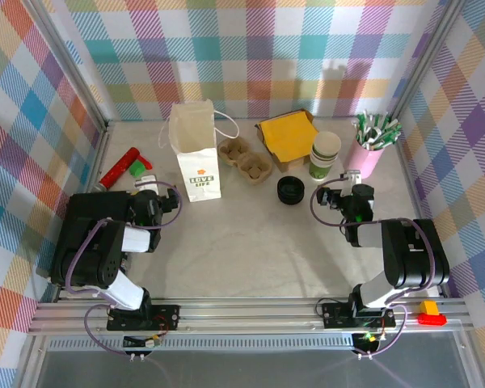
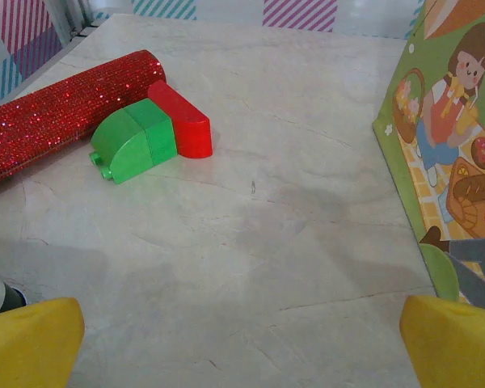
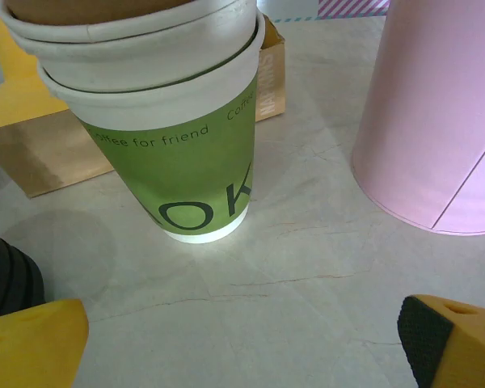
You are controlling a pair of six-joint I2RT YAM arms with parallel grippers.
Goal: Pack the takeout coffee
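The takeout coffee cups (image 1: 324, 155) stand nested in a stack at the back right, white rims above a green band; in the right wrist view the stack (image 3: 171, 137) rises just ahead and left of my fingers. The black round lid (image 1: 291, 191) lies on the table left of the stack, and its edge (image 3: 8, 275) shows at the left of that view. My right gripper (image 1: 352, 179) hangs open above the table near the cups, holding nothing. My left gripper (image 1: 148, 188) sits open beside the white paper bag (image 1: 196, 153), whose printed side (image 2: 457, 153) fills the right of its view.
A pink cup of green-white sticks (image 1: 370, 144) stands right of the coffee cups, its wall (image 3: 440, 121) close by. A brown pulp cup carrier (image 1: 244, 158) and a yellow-lined box (image 1: 287, 136) sit behind the lid. A red glitter tube (image 2: 61, 113) and red-green blocks (image 2: 149, 133) lie at left.
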